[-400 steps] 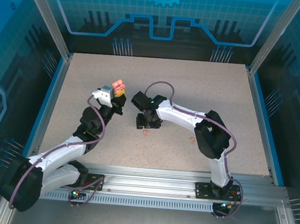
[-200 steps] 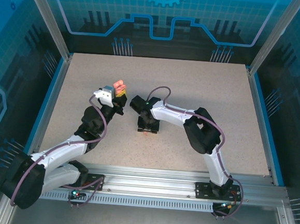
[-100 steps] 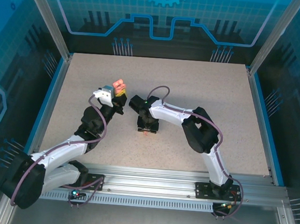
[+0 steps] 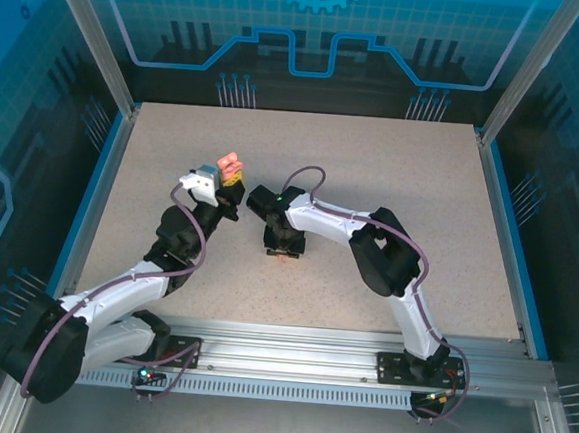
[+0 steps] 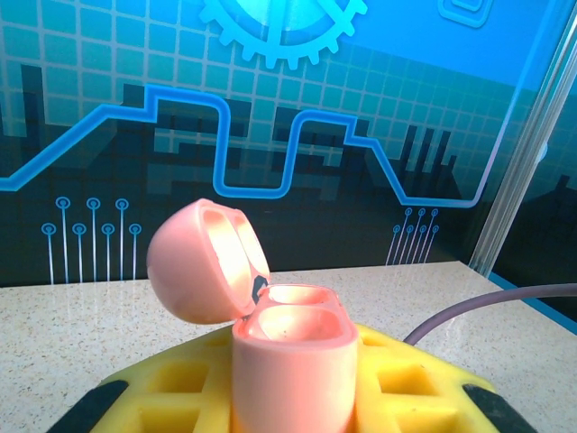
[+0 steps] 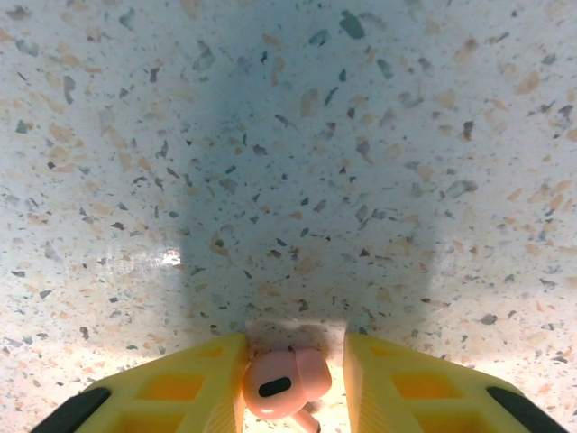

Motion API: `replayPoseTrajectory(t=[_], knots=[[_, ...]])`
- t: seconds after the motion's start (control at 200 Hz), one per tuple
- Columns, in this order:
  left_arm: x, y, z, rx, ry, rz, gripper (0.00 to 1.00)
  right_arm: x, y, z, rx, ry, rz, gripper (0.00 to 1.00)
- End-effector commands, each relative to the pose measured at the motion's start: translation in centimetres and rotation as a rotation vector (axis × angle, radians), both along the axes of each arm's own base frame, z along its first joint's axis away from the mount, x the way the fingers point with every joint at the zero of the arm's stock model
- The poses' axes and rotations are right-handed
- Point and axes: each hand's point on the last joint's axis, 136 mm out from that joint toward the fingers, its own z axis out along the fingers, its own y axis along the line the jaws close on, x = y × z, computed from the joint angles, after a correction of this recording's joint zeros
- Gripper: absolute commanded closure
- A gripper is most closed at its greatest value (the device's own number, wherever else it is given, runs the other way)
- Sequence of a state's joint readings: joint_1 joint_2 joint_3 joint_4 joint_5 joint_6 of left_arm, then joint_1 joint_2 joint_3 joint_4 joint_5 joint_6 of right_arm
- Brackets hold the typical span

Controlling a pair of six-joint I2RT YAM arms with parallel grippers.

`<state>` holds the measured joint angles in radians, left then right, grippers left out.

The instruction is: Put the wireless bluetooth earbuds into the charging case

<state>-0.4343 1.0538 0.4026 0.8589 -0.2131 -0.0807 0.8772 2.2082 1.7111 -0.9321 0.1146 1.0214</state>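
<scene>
Pink earbud (image 6: 282, 383) lies between the right jaws, perhaps touching one

Charging case (image 5: 290, 370) — smooth pink plastic with a satin sheen, its lid (image 5: 191, 271) glossier inside. Earbud (image 6: 284, 383): glossy pink plastic. Tabletop (image 6: 297, 162) — speckled, stone-look, faintly shiny. Base rail (image 4: 288, 362): bare matt aluminium.

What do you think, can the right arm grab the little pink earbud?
Probably yes: the earbud lies on the table between the right end effector's yellow fingers, nothing blocking it.
</scene>
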Motion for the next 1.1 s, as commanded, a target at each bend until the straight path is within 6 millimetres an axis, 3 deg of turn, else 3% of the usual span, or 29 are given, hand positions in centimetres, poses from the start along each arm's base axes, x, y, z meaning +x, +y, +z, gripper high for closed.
replayPoseTrajectory(t=[0.0, 0.27, 0.51, 0.885, 1.095], knots=[[-0.1, 0.3, 0.7, -0.029, -0.03, 0.001, 1.0, -0.6, 0.8, -0.7, -0.006, 0.016, 0.005, 0.68], [-0.1, 0.2, 0.7, -0.032, -0.026, -0.003, 1.0, -0.1, 0.3, 0.0, -0.018, -0.023, 0.024, 0.77], [-0.1, 0.2, 1.0, -0.031, -0.029, -0.006, 1.0, 0.4, -0.3, 2.3, 0.003, -0.1, 0.019, 0.78], [-1.1, -0.4, 2.1, -0.012, -0.065, -0.053, 1.0, 1.8, -3.7, 8.1, 0.023, -0.284, 0.002, 0.78], [-2.8, -2.8, 3.9, 0.042, -0.156, -0.21, 1.0, 3.4, -5.7, 14.4, 0.134, -0.461, -0.011, 0.77]])
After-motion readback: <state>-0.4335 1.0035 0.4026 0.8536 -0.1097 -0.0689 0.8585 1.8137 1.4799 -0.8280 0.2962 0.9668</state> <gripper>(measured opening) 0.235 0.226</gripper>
